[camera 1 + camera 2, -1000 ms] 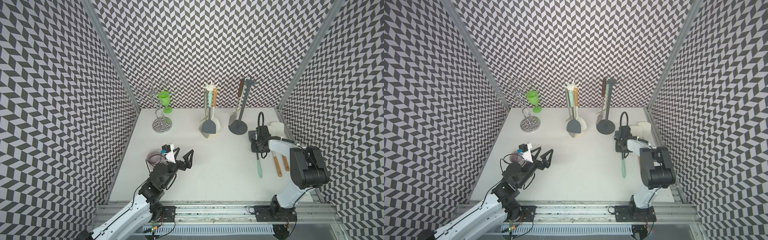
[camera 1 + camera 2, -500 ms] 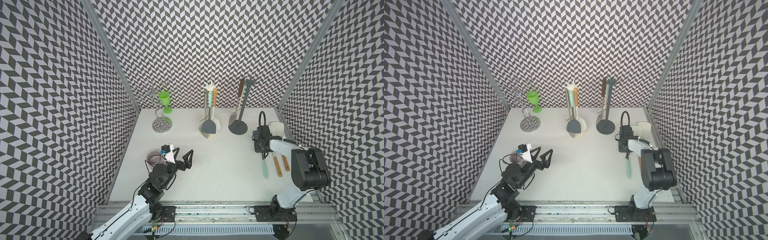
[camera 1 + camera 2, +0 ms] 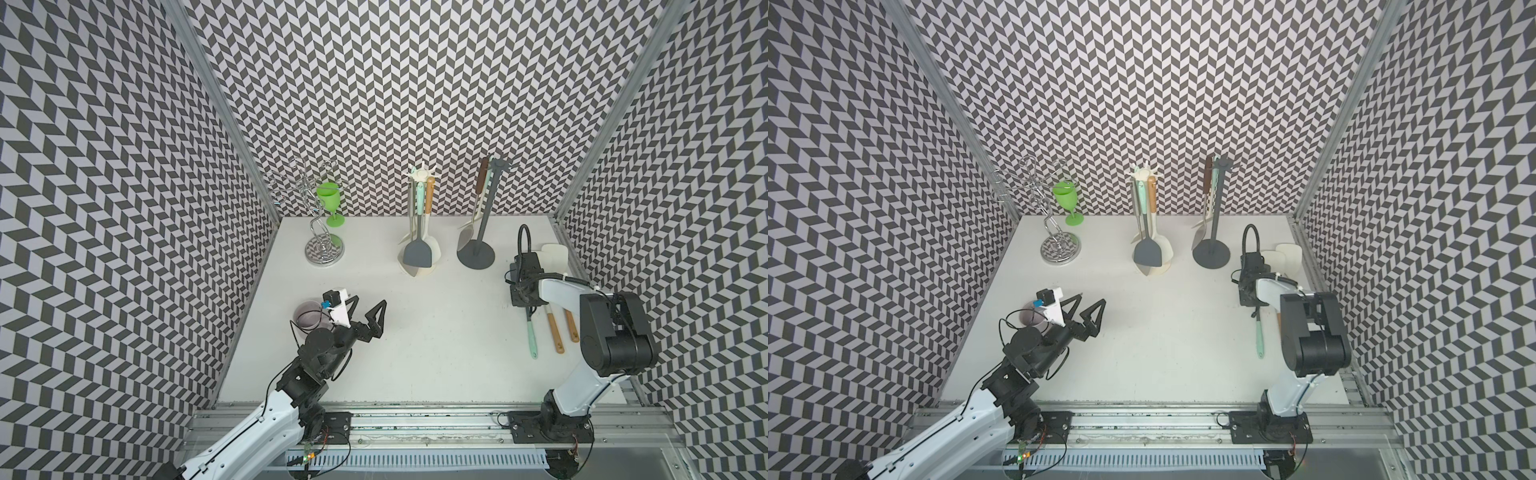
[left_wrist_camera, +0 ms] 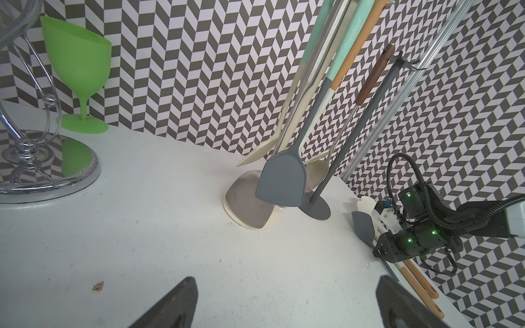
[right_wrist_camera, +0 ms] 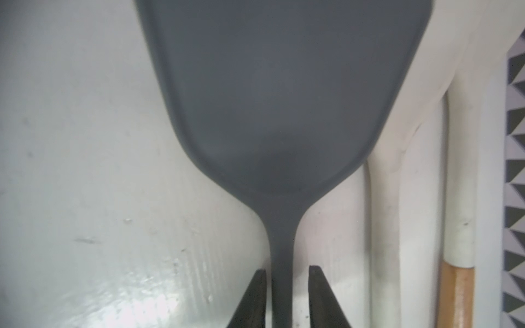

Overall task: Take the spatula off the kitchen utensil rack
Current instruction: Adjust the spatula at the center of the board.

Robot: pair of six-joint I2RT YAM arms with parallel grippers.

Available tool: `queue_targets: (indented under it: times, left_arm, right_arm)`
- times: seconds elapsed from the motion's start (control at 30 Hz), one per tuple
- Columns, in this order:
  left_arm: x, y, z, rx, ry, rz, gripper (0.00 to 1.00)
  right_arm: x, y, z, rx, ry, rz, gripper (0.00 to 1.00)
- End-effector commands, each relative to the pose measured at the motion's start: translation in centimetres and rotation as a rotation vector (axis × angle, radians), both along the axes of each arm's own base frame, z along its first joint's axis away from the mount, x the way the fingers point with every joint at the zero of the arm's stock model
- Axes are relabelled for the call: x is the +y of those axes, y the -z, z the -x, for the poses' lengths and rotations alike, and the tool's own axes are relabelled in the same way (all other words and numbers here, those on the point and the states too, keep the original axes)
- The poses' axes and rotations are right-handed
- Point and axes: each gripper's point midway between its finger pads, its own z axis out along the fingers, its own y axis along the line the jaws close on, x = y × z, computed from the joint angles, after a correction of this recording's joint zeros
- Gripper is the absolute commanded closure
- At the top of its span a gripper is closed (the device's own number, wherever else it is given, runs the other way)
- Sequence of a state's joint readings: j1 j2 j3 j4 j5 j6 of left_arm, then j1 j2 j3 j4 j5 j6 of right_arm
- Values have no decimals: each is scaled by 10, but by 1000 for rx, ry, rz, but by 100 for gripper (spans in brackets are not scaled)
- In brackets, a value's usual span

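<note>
- Spatula (image 5: 284,85) is laid flat on the table (image 3: 415,340), well apart from the cream rack (image 3: 422,173).
- Right gripper (image 5: 287,272) is parted slightly around its neck, gaps seen both sides, so nothing's gripped.
- Left gripper (image 3: 368,305) is spread wide, empty.

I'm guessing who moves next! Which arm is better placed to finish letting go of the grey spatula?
Right. The right fingers sit barely parted either side of the neck of the grey spatula, which lies on the table. The left fingers hang wide open, far across the table.
</note>
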State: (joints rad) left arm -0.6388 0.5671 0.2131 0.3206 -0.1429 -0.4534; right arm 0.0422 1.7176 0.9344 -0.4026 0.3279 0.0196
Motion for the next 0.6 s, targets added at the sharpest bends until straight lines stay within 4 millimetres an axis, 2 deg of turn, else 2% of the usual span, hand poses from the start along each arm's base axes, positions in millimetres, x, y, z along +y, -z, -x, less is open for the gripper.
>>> queue_targets:
  times: [0.0,0.07,0.17,0.27,0.33,0.43,0.47,0.53,0.57]
  left_arm:
    - [3,0,0,-12,-11,-13,0]
    - [3,0,0,-14,-8,-11,0]
    - [3,-2,1,-20,-6,-8,0]
    - [4,-5,2,-29,-5,-2,0]
    - [5,-10,5,-43,-4,5,0]
    - [7,-15,8,-63,-4,10,0]
    - [9,-22,11,-86,-1,26,0]
    - [9,-27,14,-104,5,36,0]
    - [9,-30,16,-113,8,41,0]
  right_arm:
    - [-4,-5,-4,-25,2,19,60]
    - [-1,-15,-6,-53,4,0,56]
    - [6,-43,-12,-130,5,-46,46]
    - [19,-84,-18,-252,-6,-125,34]
    - [32,-112,-19,-333,-28,-198,28]
    - [55,-156,-17,-461,-62,-318,15]
    - [62,-170,-16,-506,-72,-353,10]
    - [65,-191,-10,-592,-25,-420,1]
    - [67,-198,-6,-629,3,-464,0]
